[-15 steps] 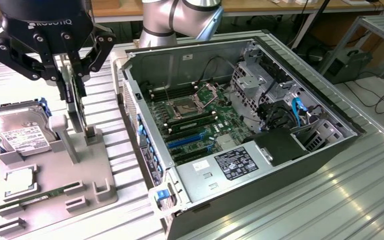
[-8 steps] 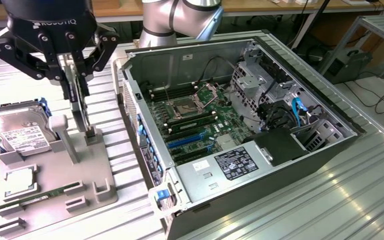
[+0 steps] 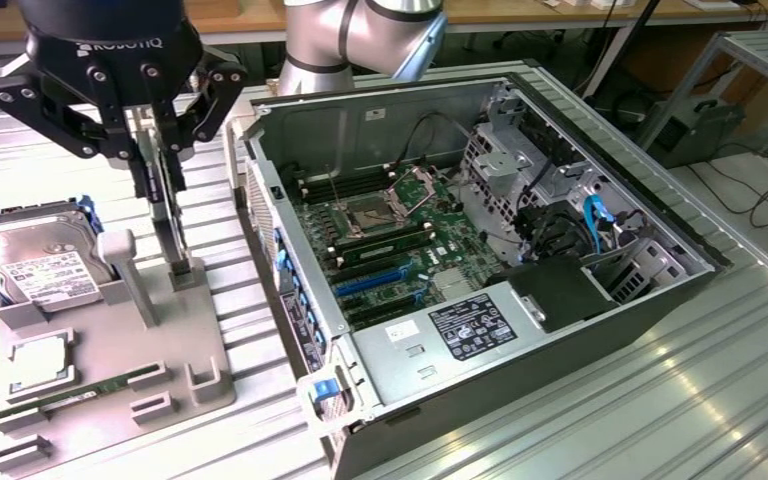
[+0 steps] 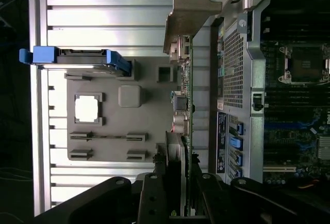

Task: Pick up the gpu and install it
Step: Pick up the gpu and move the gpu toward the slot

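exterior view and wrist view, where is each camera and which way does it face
exterior view: off the arm, raised, looking down on the open computer case and grey parts tray; shows the arm and the end effector at the upright gpu.
wrist view: on the wrist, looking down along the end effector, past the gpu to the tray.
shared: gpu, tray, case, hard drive.

gpu [image 3: 175, 235]: thin dark-green board with connectors and a dark cooler on 1 face. It stands upright on edge, seen edge-on, at the back corner of the grey fixture plate [image 3: 184, 335], on the exterior view's right. The silver-grey bracket [image 4: 188, 7] with its bent tab caps 1 end. The gripper [image 3: 160, 175] is clamped on the upper edge. The lower end meets the plate's slot post; seated or lifted, can't tell.
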Robot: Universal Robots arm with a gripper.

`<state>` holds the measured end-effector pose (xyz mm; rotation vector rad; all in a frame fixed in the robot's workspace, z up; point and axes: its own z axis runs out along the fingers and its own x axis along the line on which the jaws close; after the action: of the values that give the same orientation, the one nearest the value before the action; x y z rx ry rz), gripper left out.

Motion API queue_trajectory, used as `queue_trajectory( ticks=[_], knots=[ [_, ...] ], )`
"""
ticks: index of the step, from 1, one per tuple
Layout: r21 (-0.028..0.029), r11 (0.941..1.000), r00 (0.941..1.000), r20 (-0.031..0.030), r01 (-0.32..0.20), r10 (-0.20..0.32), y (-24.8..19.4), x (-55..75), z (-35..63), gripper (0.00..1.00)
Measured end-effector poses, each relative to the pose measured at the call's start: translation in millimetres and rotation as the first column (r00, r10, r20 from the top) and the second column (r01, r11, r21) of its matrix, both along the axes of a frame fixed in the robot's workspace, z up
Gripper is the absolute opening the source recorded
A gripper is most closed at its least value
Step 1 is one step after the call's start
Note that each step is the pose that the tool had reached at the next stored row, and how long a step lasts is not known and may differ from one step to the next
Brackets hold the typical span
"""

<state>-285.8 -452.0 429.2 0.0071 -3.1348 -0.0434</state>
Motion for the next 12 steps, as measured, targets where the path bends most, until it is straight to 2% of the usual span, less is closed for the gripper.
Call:
queue_trajectory(
  ticks=[12],
  knots=[
    [0.0,1.0,1.0,0.0,0.0,0.0,0.0,4.8,0.0,0.27]
  ],
)
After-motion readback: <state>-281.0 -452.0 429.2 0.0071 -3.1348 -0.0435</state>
